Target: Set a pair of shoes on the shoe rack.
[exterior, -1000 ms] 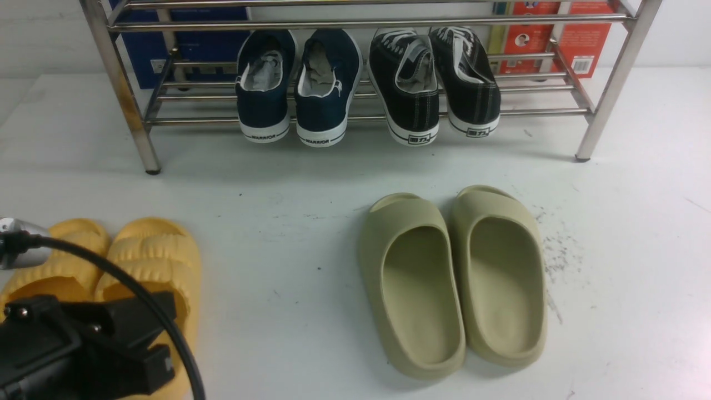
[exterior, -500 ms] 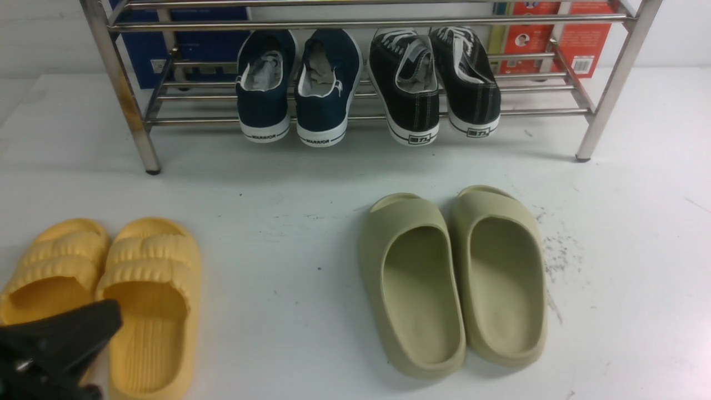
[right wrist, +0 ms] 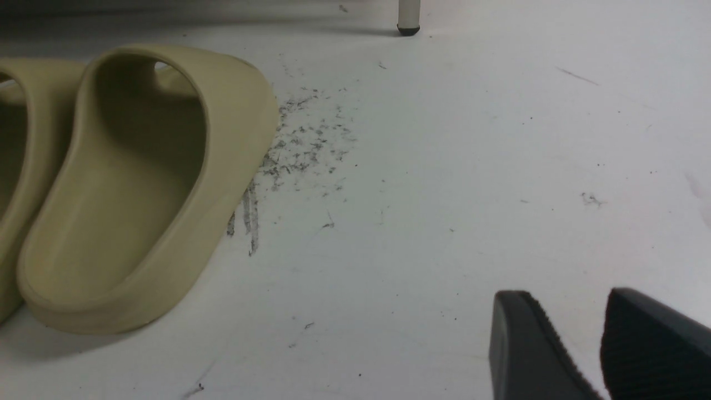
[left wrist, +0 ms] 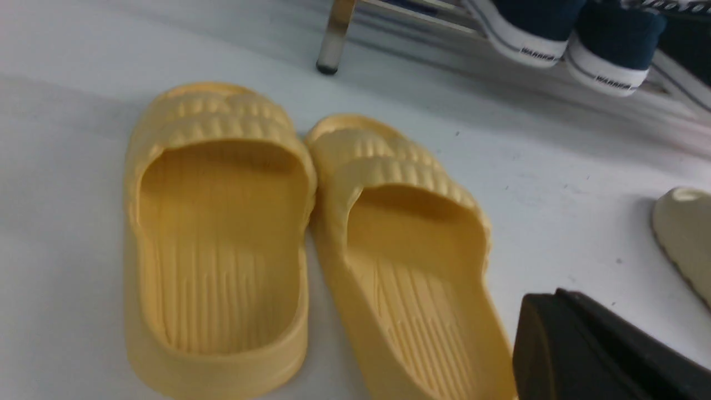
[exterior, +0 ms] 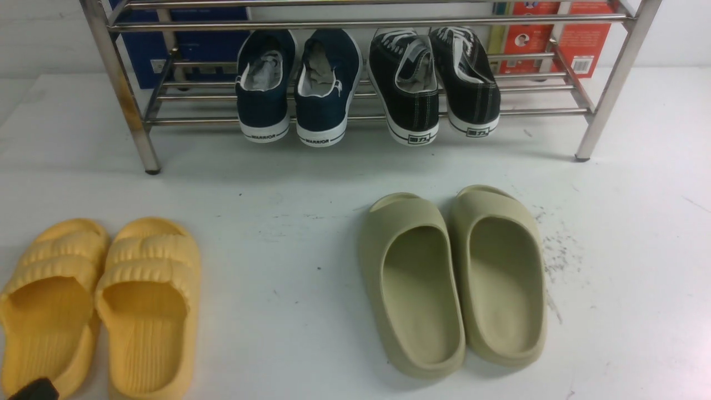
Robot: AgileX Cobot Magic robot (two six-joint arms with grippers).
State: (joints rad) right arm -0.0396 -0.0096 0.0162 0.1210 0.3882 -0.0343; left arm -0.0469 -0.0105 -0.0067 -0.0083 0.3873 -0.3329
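The pair of shoes, two navy slip-ons (exterior: 264, 89) (exterior: 326, 89) with white soles, rests side by side on the lower rails of the silver shoe rack (exterior: 125, 94), heels toward me. Their heels (left wrist: 608, 39) also show in the left wrist view, far from my left gripper (left wrist: 547, 304). That gripper is shut and empty, low beside the yellow slides; only its black tip (exterior: 33, 390) peeks into the front view's bottom left corner. My right gripper (right wrist: 572, 303) is open with nothing between its fingers, hovering over bare table right of the olive slides. It is outside the front view.
Black lace-up sneakers (exterior: 433, 83) sit on the rack right of the navy pair. Olive-green slides (exterior: 452, 278) lie on the white table at centre right, yellow slides (exterior: 100, 300) at front left. A blue box (exterior: 189, 50) and a red box (exterior: 583, 39) stand behind the rack.
My left arm has pulled back down and left, almost out of the front view, uncovering the yellow slides. The shoes and the rack have not moved.
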